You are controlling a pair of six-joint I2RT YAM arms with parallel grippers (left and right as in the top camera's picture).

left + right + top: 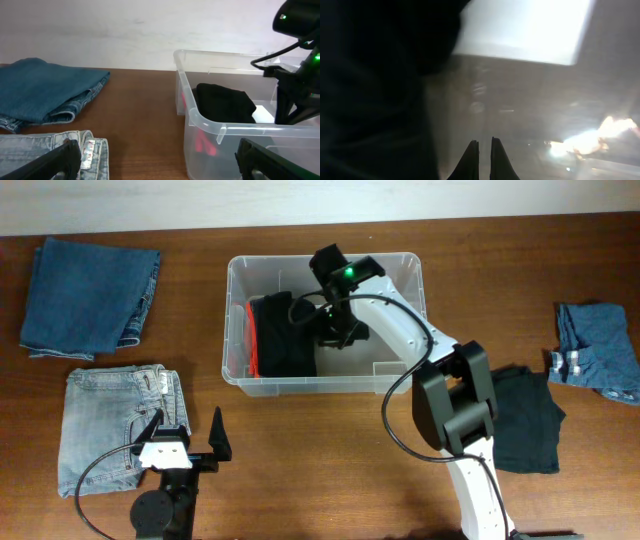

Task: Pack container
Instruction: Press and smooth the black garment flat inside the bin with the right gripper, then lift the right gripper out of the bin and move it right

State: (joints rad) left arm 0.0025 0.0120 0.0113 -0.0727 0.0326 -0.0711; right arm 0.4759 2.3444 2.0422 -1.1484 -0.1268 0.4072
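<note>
Overhead alone shows black garment (530, 430) outside container (300, 387).

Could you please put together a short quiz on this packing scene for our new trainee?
1. True or false: the container holds nothing.
2. Pick one. The right pincer is: A) shut, inside the container; B) open, inside the container; C) shut, outside the container.
3. Fill the gap: the left pincer has its jaws ___.

Key
1. False: a black garment lies inside.
2. A
3. open
</note>
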